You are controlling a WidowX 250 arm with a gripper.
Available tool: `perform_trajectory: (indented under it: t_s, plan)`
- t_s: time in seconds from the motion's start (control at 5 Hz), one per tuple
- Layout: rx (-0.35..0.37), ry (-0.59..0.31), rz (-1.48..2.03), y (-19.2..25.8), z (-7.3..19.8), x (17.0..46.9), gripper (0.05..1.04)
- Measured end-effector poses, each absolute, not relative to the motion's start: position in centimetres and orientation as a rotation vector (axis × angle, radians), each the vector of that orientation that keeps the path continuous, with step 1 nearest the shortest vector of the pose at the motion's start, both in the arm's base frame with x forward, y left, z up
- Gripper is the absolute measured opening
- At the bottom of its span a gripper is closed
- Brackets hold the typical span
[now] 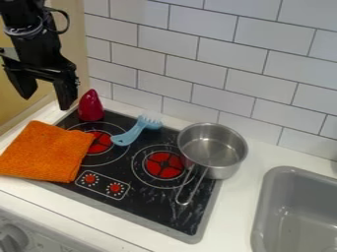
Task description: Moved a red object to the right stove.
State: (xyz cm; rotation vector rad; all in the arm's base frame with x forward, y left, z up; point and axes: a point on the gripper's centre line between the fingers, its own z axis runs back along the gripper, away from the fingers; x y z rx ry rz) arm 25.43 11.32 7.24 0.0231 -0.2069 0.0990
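Both jaws gape wide near the red object.

folded orange cloth over flat black stovetop's left, round metal pot at its right, light-blue plastic brush between

Between the blue brush and steel pot, the right burner is open from the front.

The top edge crops the arm. The towel, clipped at the left, covers part of the left burner and the stove's near-left edge. The pot hides the stove's far-right corner. The sink runs off right and bottom; the bottom edge cuts the knob.
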Motion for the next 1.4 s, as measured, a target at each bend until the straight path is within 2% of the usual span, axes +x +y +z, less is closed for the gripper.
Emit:
perform_trajectory:
  t_s: [0.2, 0.4, 0.8, 1.4]
  plan:
    - [-0.005, -0.149, 0.104, 10.6, 5.7, 24.1, 0.999]
    - [-0.027, -0.142, 0.105, 10.3, 5.1, 24.3, 0.999]
    - [-0.038, -0.216, 0.106, 10.6, 5.0, 27.1, 0.999]
    - [0.041, -0.354, 0.064, 11.9, 3.3, 31.0, 0.999]
